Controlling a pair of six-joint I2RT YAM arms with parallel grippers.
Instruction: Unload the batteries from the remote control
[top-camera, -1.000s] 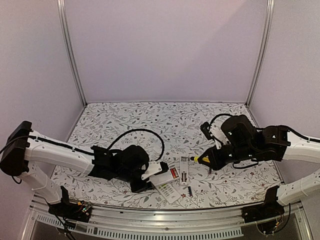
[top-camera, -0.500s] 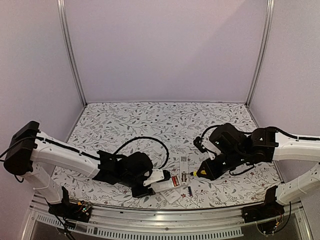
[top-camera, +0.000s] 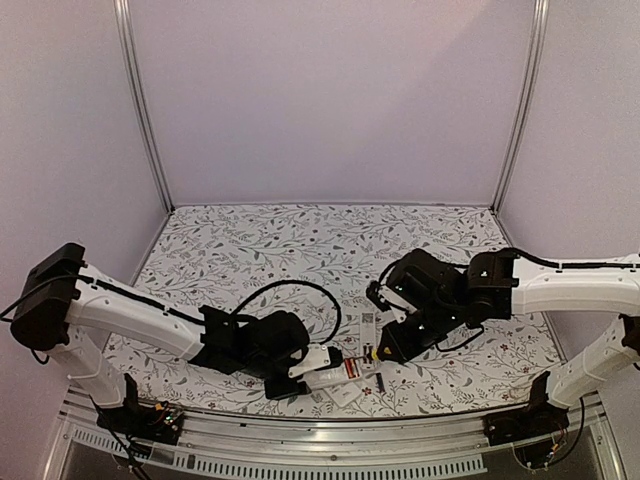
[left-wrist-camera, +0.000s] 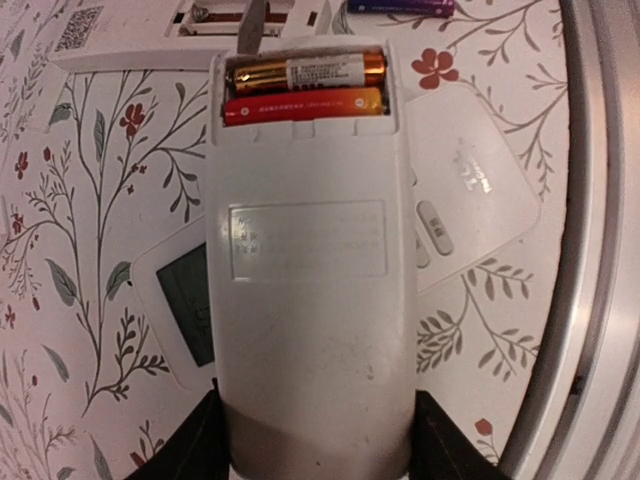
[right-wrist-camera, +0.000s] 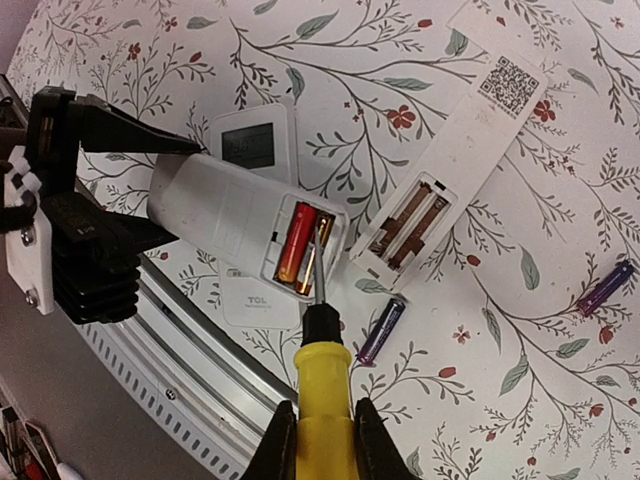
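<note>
A white remote control (left-wrist-camera: 310, 280) lies back-up between my left gripper's (left-wrist-camera: 315, 450) fingers, which are shut on its lower end. Its compartment is open and holds two red and gold batteries (left-wrist-camera: 305, 88) side by side. My right gripper (right-wrist-camera: 322, 440) is shut on a yellow-handled screwdriver (right-wrist-camera: 322, 385). The metal tip is just above the open compartment. In the top view both grippers meet near the table's front, the left gripper (top-camera: 300, 365) on the remote control (top-camera: 325, 368) and the right gripper (top-camera: 385, 348) just beside it.
A long white remote (right-wrist-camera: 450, 170) with a QR code lies beside it, its compartment open and bare. Two loose purple batteries (right-wrist-camera: 381, 331) (right-wrist-camera: 605, 289) rest on the floral cloth. A display remote (right-wrist-camera: 250, 145) sits underneath. The metal front rail (left-wrist-camera: 590, 200) is close.
My right arm has swung left and down, bringing the screwdriver tip to the remote's compartment. The left gripper has moved down a little with the remote.
</note>
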